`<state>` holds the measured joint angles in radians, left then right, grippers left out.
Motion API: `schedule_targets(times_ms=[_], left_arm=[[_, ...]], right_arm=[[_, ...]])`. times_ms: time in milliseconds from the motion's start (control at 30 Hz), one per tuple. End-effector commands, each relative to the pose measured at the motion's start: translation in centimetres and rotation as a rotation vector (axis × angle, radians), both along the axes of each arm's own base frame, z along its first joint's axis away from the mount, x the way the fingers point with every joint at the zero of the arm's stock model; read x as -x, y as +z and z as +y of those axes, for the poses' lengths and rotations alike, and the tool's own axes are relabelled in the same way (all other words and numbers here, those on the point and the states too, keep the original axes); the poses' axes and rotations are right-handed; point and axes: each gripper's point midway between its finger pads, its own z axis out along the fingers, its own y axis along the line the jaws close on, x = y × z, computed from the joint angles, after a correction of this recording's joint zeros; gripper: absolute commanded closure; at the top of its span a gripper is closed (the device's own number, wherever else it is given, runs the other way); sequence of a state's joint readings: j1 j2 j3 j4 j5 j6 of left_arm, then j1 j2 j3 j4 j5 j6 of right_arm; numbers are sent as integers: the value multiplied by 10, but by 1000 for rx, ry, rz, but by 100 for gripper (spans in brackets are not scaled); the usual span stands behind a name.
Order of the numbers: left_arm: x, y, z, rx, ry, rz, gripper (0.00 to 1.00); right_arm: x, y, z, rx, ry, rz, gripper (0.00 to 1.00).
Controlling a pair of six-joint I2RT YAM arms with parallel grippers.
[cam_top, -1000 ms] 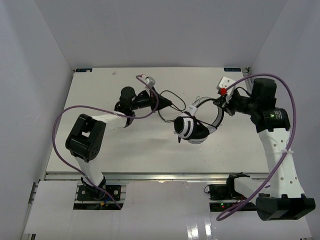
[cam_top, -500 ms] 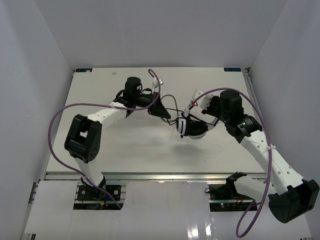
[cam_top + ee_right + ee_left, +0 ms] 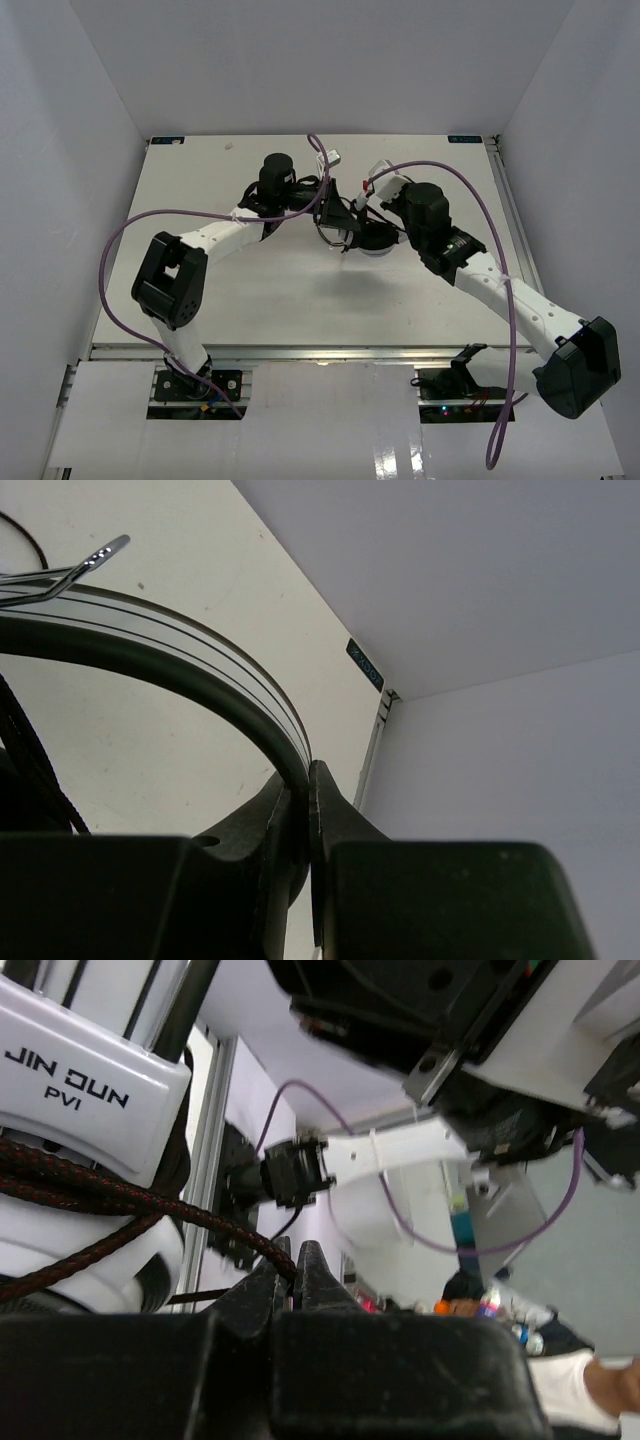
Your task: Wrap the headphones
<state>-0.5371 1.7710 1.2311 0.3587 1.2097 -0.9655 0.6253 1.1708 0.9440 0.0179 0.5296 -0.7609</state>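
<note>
The flat white table (image 3: 250, 300) fills the floor of the overhead view. Over its far middle, the left arm (image 3: 215, 232) and right arm (image 3: 490, 285) reach in until their wrists nearly meet. The white-and-black over-ear headphones (image 3: 372, 240) sit between them as a small dark tangle, largely hidden by both wrists, and it cannot be told whether they touch the table. The right wrist view shows only an arc of the striped headband (image 3: 180, 645), cut off at the left edge, with the right gripper (image 3: 305, 780) pinching it between pressed-together tips. The thin dark braided cable (image 3: 150, 1205) crosses a white shell cut off by the frame and runs into the closed tips of the left gripper (image 3: 295, 1265), which pinch it.
</note>
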Motion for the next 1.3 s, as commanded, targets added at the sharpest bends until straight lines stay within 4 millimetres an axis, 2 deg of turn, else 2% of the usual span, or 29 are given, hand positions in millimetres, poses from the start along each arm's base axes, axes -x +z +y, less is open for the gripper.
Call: schedule_targets(times_ms=[0,133,167,200,300,467,600,700,800,833,933,1000,1100,1267], left_arm=[[-9,56,-8,105,135,-6,93],[-9,54,-29,45,213,-45,76],[-11,54,-32,37,244,-53,65],[-8,57,-37,38,261,-87,61],[3,51,-44,12,275,-152,53],[16,44,-47,-18,336,-382,35],[27,25,-55,-51,325,-474,32],[32,11,-65,-75,343,-583,31],[36,-18,-68,-90,362,-676,32],[35,-18,-73,-55,379,-727,32],[39,-33,-80,11,407,-829,34],[35,-46,-85,35,442,-860,40],[27,-66,-94,63,475,-871,67],[18,-78,-107,107,498,-868,92]], right_arm=[[-12,41,-15,-296,-216,-160,92],[-19,33,-1,-400,-219,-80,92],[-22,31,5,-430,-217,-47,92],[-27,26,10,-445,-220,-19,92],[-36,31,16,-537,-219,67,92],[-47,52,24,-724,-149,184,92],[-46,62,29,-867,-105,281,92],[-43,76,31,-964,-63,334,92],[-40,89,32,-1023,-30,365,92],[-37,94,34,-1035,-8,379,92],[-33,104,30,-1079,14,399,92],[-30,111,27,-1105,32,405,92],[-24,118,24,-1139,57,421,92],[-16,125,17,-1189,89,452,92]])
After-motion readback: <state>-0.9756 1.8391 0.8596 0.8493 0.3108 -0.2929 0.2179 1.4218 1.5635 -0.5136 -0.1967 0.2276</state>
